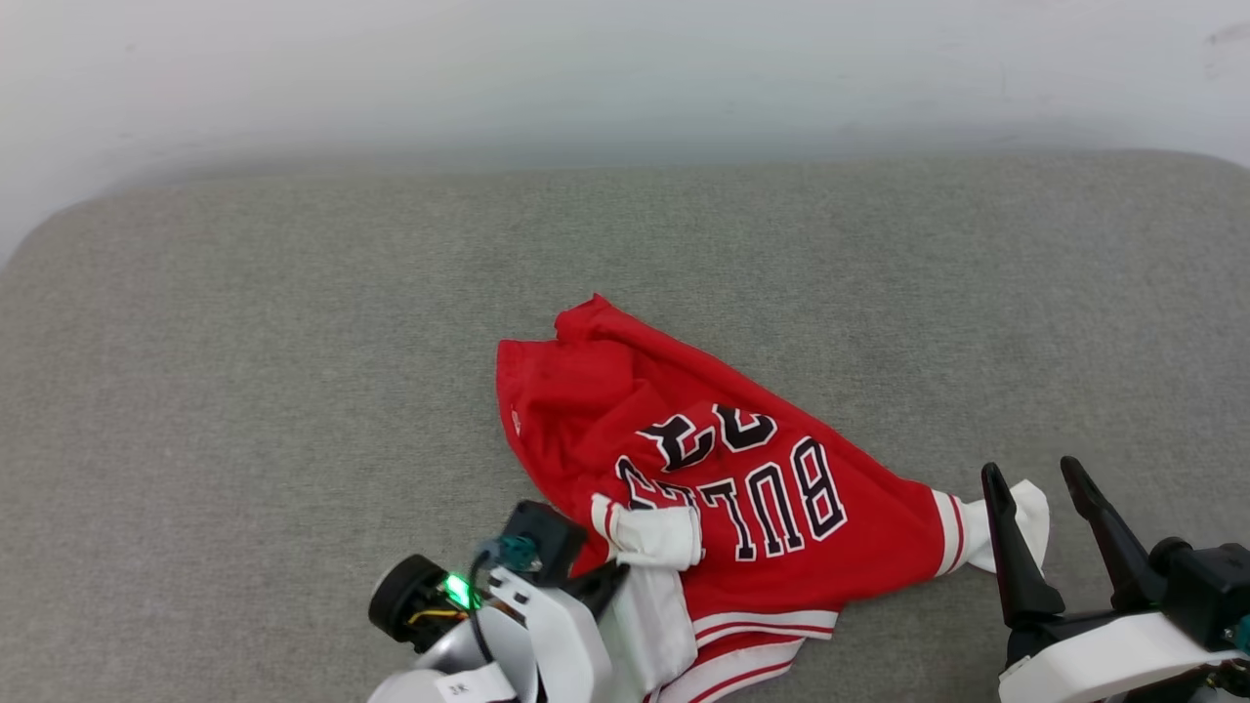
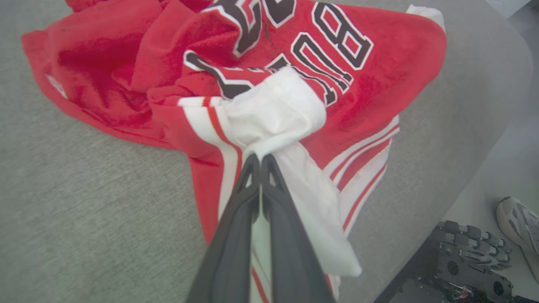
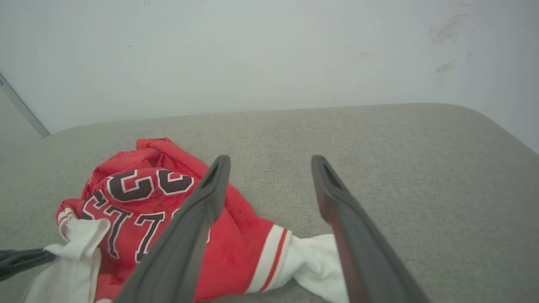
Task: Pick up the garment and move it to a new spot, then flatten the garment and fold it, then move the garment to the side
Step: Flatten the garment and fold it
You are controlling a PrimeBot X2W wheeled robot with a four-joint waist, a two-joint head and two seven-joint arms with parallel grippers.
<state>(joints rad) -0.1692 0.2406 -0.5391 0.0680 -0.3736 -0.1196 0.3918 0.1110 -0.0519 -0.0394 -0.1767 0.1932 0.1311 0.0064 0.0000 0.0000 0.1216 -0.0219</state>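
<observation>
Firmly, left pincer point(image 2: 257, 158) grips garment point(image 2: 379, 75) at sleeve edge.

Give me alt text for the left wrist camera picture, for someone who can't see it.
The left gripper is pinched shut on a white sleeve of the garment, a crumpled red jersey with black, white-outlined lettering, lying on a grey fabric surface. At lower right, past the surface's edge, are a pale shoe and a dark mechanical part.
</observation>
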